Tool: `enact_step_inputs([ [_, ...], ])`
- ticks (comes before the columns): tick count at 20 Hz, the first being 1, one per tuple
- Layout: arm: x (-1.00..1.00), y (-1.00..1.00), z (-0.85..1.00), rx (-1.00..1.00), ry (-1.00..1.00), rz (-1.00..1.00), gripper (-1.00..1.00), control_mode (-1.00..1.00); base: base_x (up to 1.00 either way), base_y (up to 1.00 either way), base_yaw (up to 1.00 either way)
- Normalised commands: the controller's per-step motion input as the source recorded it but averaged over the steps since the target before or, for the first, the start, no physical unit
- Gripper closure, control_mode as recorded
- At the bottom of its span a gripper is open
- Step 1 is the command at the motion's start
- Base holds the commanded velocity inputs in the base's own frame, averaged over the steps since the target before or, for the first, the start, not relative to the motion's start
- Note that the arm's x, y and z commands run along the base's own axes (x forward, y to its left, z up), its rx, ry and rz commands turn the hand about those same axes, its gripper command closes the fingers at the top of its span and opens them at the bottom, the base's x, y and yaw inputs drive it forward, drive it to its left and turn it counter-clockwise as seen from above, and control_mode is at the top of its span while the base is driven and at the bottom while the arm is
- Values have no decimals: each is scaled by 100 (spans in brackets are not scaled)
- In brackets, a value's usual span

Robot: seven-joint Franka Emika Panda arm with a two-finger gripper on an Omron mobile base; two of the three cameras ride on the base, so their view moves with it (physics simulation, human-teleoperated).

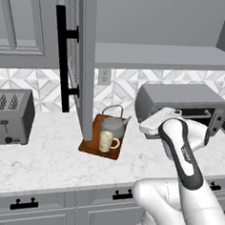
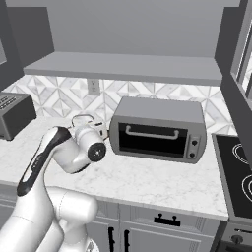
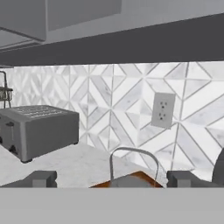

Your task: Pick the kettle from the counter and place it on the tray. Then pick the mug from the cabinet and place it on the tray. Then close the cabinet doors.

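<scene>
1. Marble counter (image 1: 49, 152) was noted under grey cabinet (image 1: 162, 56), its doors swung open; the left door (image 1: 82, 59) overhung the tray (image 1: 90, 148).
2. Kettle (image 1: 113, 124) and mug (image 1: 107, 141) were both seen set on the tray, touching or nearly so.
3. Gripper (image 3: 111, 179) was held low beside the kettle, jaws spread wide, nothing held.
4. Door closing was judged the remaining step; the hand should be raised clear of the wire handle first, then each door pushed by its outer face.
</scene>
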Motion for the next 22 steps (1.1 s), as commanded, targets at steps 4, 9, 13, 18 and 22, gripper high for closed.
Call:
enact_step_inputs([
  [4, -18, -18, 18, 0, 0, -17, -100, -100, 0, 0, 0],
  [9, -11, -37, 1, 0, 0, -16, -100, -100, 0, 0, 0],
  [13, -1, -63, 7, 0, 1, -11, -100, -100, 0, 0, 0],
  [18, 0, -71, 20, 0, 0, -3, -100, -100, 0, 0, 0],
  [22, 0, -70, 5, 1, 0, 0, -100, -100, 0, 0, 0],
])
